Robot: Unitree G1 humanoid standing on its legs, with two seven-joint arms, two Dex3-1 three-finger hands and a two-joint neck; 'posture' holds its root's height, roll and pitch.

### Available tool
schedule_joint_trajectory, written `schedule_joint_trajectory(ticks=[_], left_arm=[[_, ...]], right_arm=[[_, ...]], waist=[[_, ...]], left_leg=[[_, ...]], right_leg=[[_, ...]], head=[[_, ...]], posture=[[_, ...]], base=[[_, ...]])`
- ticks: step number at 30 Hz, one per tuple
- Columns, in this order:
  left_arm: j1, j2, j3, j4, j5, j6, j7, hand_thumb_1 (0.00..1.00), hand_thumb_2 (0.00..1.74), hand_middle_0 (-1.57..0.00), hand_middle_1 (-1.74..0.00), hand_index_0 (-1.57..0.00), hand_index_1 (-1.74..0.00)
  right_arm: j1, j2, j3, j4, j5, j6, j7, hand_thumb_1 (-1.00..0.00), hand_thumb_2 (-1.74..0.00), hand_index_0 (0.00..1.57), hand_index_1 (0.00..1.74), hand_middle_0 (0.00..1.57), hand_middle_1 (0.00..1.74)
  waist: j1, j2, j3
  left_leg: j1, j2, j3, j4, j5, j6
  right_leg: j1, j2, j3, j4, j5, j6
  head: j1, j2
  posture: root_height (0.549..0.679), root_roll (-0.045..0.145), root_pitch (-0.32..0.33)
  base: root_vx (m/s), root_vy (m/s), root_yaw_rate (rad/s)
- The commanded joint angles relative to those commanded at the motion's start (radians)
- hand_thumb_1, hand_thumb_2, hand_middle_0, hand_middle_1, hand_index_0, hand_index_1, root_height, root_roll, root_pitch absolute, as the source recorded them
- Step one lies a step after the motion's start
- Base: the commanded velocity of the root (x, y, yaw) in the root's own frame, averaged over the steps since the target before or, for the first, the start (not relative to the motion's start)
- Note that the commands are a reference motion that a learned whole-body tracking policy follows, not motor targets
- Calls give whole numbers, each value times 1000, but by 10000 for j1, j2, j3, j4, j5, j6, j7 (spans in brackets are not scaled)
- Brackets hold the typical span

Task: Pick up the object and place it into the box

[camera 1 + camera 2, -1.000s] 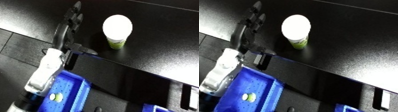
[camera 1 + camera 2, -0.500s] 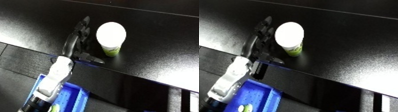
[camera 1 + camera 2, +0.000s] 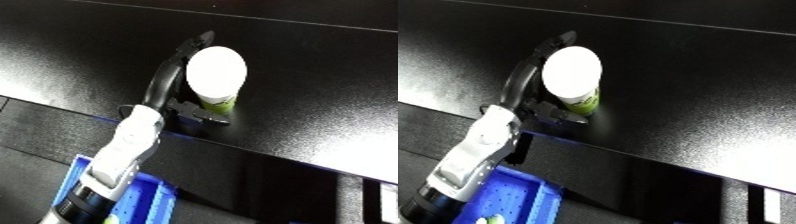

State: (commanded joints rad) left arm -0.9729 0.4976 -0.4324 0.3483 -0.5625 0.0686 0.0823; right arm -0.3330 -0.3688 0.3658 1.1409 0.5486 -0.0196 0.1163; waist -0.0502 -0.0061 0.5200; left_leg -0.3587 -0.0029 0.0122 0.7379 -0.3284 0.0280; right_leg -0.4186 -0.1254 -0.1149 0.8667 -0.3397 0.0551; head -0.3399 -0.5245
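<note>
Glossy black table [image 3: 302,60]; round white-lidded, green-labelled container [image 3: 216,75] upright. Left hand [image 3: 169,87] spread around it, fingers behind, thumb in front. Perforated blue bin [image 3: 518,192] below.

Two views from one head camera, both looking steeply down at a black table [image 3: 302,65]. Each frame is tilted, so the table's near edge runs diagonally from upper left to lower right. Both share the white-lidded cup [image 3: 216,75] near that edge, the left hand [image 3: 169,85] beside it, and a blue bin [image 3: 531,197] below the edge. The cup sits further left in the right eye view.
</note>
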Motion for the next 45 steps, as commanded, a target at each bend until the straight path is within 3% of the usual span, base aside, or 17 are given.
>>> schedule_joint_trajectory(ticks=[9, 16, 22, 35, 45], left_arm=[[-32, -11, -71, 9, -416, 356, -49, 850, 1479, -1334, -1479, -1334, -1479], [460, -224, 273, 110, -2432, 733, -94, 850, 1479, -1334, -1479, -1334, -1479], [1004, -295, 831, -405, -3676, 221, -324, 850, 1479, -1334, -1479, -1334, -1479], [2541, 664, 3083, -2658, -2788, -1546, 667, 850, 1479, -1334, -1479, -1334, -1479], [4211, 1374, 5224, -2326, -2328, -3115, 2320, 850, 1479, -1334, -1479, -1334, -1479]], right_arm=[[44, 26, 21, 24, -86, 26, 7, 0, 0, 0, 0, 0, 0], [66, 17, -8, 57, -147, 26, -7, 0, 0, 0, 0, 0, 0], [113, -23, -100, -1, -116, 33, -87, 0, 0, 0, 0, 0, 0], [762, -116, -554, -41, 243, -503, -124, 0, 0, 0, 0, 0, 0], [1276, -182, -901, 39, 472, -809, -105, 0, 0, 0, 0, 0, 0]], waist=[[-13, 42, -41], [34, 125, -54], [153, 204, -42], [794, 362, -70], [1225, 448, -123]], left_leg=[[30, -18, -30, 95, -55, 11], [52, -77, -139, 67, -23, -5], [123, -138, -237, -92, 66, -46], [216, -329, -575, -444, 284, -147], [221, -449, -762, -490, 401, -198]], right_leg=[[68, -19, -15, 47, -60, -31], [106, -29, -42, 89, -131, -77], [163, -57, -73, 42, -158, -132], [412, -181, -347, -65, -285, -280], [601, -233, -549, -17, -448, -404]], head=[[-161, -174], [-292, -116], [-369, -36], [-165, 156], [-513, -25]], posture=[[627, 24, -69], [627, 29, -70], [628, 34, -69], [629, 48, -68], [629, 58, -72]], base=[[15, -1, 3], [-6, -1, 44], [-26, 4, 66], [-44, -14, 101], [-31, -10, 88]])
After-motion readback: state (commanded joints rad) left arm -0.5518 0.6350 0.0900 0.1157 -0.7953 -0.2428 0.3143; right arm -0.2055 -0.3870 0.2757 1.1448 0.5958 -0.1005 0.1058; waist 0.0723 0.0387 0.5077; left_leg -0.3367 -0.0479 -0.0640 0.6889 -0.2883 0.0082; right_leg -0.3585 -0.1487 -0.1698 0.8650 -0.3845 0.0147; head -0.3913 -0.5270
